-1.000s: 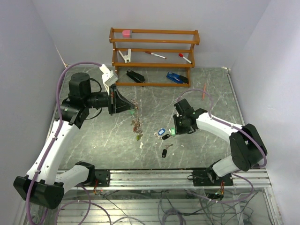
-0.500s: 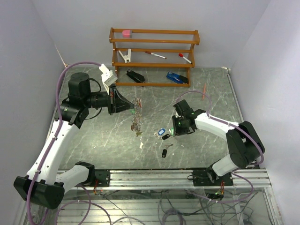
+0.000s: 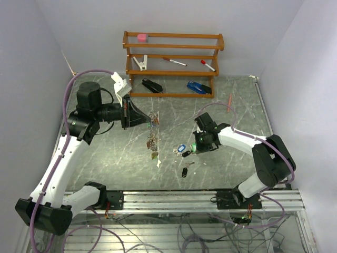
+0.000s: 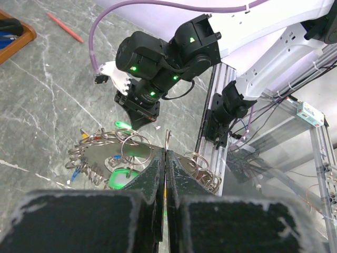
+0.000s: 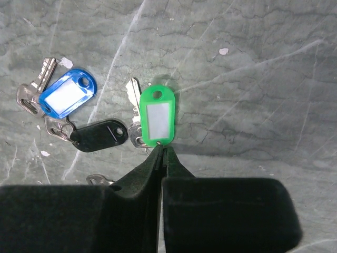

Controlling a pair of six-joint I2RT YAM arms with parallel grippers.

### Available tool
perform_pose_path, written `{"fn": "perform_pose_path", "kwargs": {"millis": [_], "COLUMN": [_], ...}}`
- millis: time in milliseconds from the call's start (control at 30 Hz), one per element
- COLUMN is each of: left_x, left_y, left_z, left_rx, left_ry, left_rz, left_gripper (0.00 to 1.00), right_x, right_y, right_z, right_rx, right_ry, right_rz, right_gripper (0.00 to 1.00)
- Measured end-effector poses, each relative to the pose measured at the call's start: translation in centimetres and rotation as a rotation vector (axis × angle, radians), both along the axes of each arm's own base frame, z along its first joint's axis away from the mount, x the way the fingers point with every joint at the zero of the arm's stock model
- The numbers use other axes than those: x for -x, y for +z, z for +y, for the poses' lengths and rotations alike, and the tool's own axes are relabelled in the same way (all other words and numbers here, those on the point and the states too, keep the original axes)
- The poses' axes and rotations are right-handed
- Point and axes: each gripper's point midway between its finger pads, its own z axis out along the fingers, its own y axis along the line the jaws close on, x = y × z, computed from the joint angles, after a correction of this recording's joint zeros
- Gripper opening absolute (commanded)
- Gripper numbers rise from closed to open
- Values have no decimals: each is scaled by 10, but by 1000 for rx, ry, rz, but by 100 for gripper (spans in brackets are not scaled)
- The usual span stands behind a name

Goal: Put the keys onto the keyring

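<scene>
Since the earlier frame my right gripper (image 3: 196, 148) has crept a little left and down toward the loose keys and snapped its jaws together. The bunch of tagged keys hanging under the keyring (image 3: 153, 119) has also swung slightly.

From the right wrist, the clenched tips (image 5: 162, 150) meet right at the lower end of the green key (image 5: 156, 117), which lies flat on the surface (image 3: 105, 158). I can't tell whether they have pinched the edge of the tag or its little ring, or have closed just short of it.

The blue key (image 5: 67, 95) and the black key (image 5: 100, 135) lie just to its left, untouched. From above I see another dark key (image 3: 184, 172) nearer the arm bases.

My left gripper (image 4: 165, 155) is clamped on the keyring's wire and holds the loop up off the surface, well apart from the loose keys, with its cluster dangling below.

By my reckoning the task is only partly done. Some keys already hang on the ring, but green, blue and both dark ones are off it. The current step looks like picking up the green key. After that it has to be lifted, carried to the ring and threaded on, and the same goes for each of the others.
</scene>
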Motion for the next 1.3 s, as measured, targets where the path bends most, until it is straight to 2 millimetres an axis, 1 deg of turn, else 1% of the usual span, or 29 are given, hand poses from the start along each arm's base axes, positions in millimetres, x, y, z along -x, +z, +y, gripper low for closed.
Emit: {"fn": "perform_pose_path", "kwargs": {"millis": [167, 267, 300, 333, 433, 500, 567, 633, 667, 700, 733, 800, 867, 933, 1000, 1067, 1133, 1300], "left_x": [0, 0, -1, -1, -7, -11, -15, -17, -18, -18, -19, -19, -20, -20, -20, -20, -19, -18], "left_y": [0, 0, 0, 0, -4, -7, -13, -20, -23, -25, -27, -28, -28, -29, -29, -28, -28, -26], "left_z": [0, 0, 0, 0, 2, 4, 6, 7, 7, 7, 8, 8, 8, 8, 8, 9, 9, 9], "left_rx": [0, 0, -1, -3, -21, -35, -49, -61, -65, -67, -71, -73, -74, -76, -76, -76, -75, -75], "left_ry": [0, 1, 4, 7, 33, 54, 75, 90, 95, 97, 101, 104, 107, 110, 111, 111, 111, 111], "left_rz": [0, 0, -1, -3, -20, -30, -31, -19, -12, -8, -2, 1, -1, 0, -1, -3, -7, -17], "left_gripper": [7, 7, 7, 7, 7, 7, 7, 7, 7, 7, 7, 7, 7, 7, 7, 7, 7, 7], "right_x": [0, -1, -2, -2, -6, -11, -17, -22, -24, -24, -23, -20, -14, -4, 3, 7, 7, 3], "right_y": [2, 9, 16, 16, 34, 52, 73, 89, 96, 98, 98, 93, 78, 60, 45, 35, 28, 19], "right_z": [-2, -3, -3, -3, -1, 2, 6, 9, 10, 11, 10, 9, 5, 1, -4, -6, -7, -6], "right_rx": [0, -6, -12, -14, -34, -57, -87, -112, -123, -127, -126, -116, -97, -71, -45, -26, -13, -3], "right_ry": [-6, -10, -13, -14, -19, -21, -23, -22, -21, -20, -19, -16, -13, -7, -2, 3, 11, 24], "right_rz": [-3, -21, -35, -37, -69, -106, -151, -189, -206, -213, -211, -196, -158, -107, -66, -38, -22, -16], "right_gripper": [0, 0, 0, 0, 0, 0, 0, 0, 4, 8, 12, 20, 27, 30, 32, 32, 32, 31]}}
